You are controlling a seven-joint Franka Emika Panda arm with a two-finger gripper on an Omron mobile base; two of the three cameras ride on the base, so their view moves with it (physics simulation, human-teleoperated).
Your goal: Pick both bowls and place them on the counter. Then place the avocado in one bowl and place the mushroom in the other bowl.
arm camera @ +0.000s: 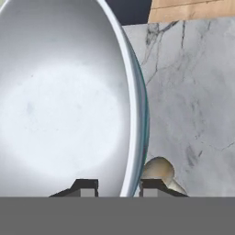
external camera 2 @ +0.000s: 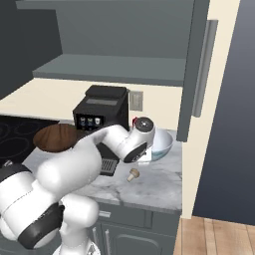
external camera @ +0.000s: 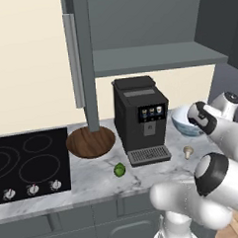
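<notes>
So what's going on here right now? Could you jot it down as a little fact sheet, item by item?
gripper: open at the white bowl's rim, one finger inside, one outside
white bowl: on the counter, right of the coffee machine
wooden bowl: on the counter, left of the coffee machine, empty
avocado: loose on the counter, in front of the machine
mushroom: loose on the counter, near the white bowl
cooktop: far left
</notes>
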